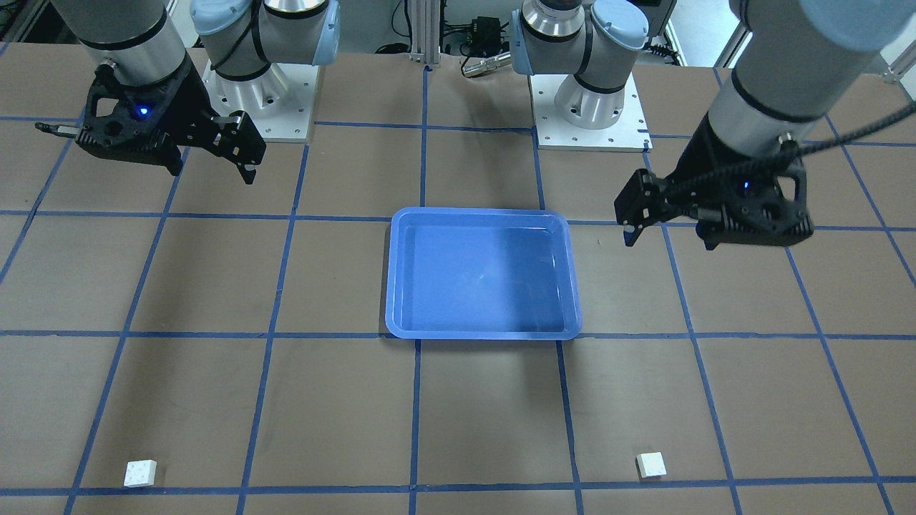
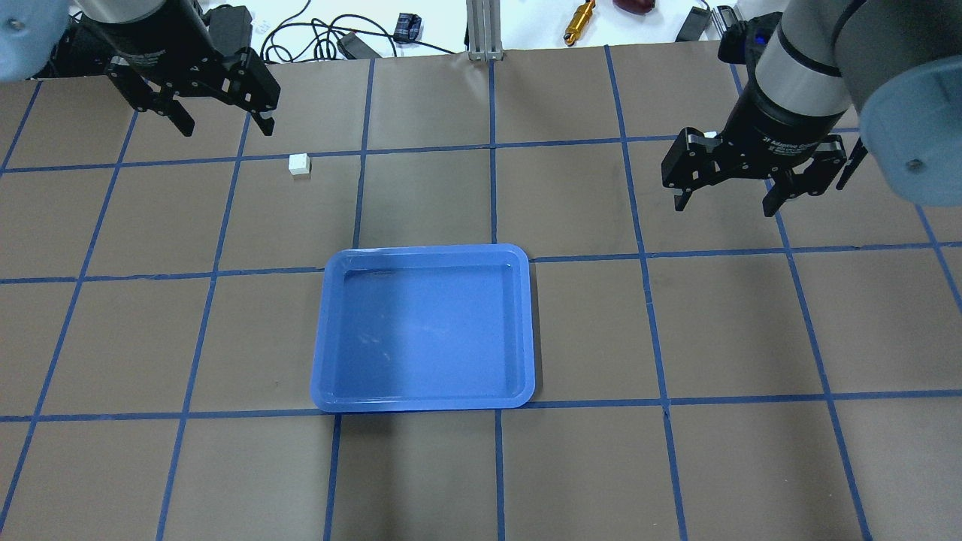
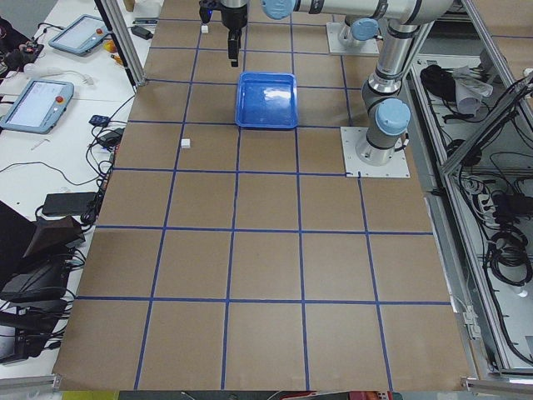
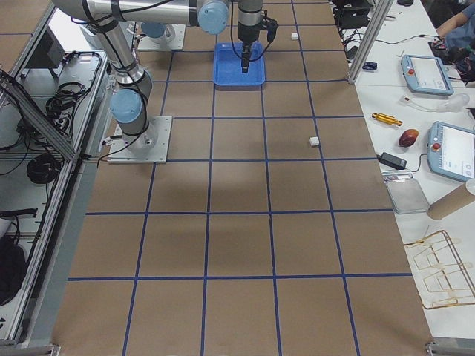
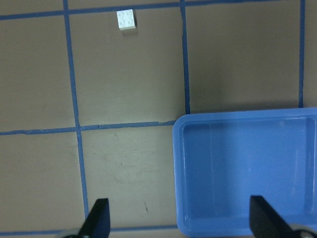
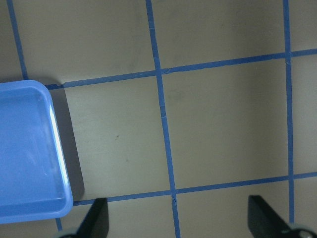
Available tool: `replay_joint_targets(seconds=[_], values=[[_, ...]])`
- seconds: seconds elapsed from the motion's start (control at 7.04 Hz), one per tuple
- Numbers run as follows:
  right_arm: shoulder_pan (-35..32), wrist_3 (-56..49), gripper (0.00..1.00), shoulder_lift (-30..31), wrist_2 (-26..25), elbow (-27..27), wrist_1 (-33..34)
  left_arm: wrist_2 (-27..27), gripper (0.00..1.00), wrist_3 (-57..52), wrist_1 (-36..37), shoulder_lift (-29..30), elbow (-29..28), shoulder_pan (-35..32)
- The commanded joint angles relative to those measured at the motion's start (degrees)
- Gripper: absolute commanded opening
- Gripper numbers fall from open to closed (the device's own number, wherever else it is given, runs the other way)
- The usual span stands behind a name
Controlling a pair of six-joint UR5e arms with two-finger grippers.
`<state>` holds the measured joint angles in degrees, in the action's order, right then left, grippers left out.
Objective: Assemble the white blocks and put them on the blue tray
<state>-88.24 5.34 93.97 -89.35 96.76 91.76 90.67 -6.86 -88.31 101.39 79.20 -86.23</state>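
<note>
Two tiny white studded plastic bricks, unjoined: left brick [image 1: 651,465] and right brick [image 1: 140,473], far side | shallow blue plastic tray [image 2: 421,404] centre | left gripper [image 2: 225,124], right gripper [image 2: 725,204] spread wide, empty | judged light, rigid, slick: pinch flat sidewalls.

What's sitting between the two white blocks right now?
Nothing: in the front-facing view, only taped table runs from one block to the other block; the tray sits nearer the robot.

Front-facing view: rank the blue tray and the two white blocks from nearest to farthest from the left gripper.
1. blue tray: table centre, beside the left gripper.
2. left-side white block: operators' edge, same side.
3. right-side white block: operators' edge, opposite side.
</note>
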Motion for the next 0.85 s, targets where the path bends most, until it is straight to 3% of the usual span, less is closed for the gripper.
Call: replay_joint_targets(seconds=[0.0, 0.28, 0.43, 0.71], values=[[0.0, 0.5, 1.0, 0.0, 0.1, 0.0, 0.2, 0.0, 1.0, -1.4, 11.4, 11.1, -0.4, 0.7], [1.0, -2.8, 1.0, -1.2, 2.2, -0.6, 0.7, -2.0, 1.0, -3.6, 13.3, 19.8, -4.8, 4.5], [2.4, -7.1, 1.0, -2.1, 6.9, -0.8, 1.5, -2.1, 1.0, -2.7, 13.9, 23.9, -7.0, 4.9], [8.4, -30.6, 1.0, -4.4, 10.4, -1.8, 4.3, -2.0, 1.0, -2.5, 20.6, 30.2, -7.9, 5.4]])
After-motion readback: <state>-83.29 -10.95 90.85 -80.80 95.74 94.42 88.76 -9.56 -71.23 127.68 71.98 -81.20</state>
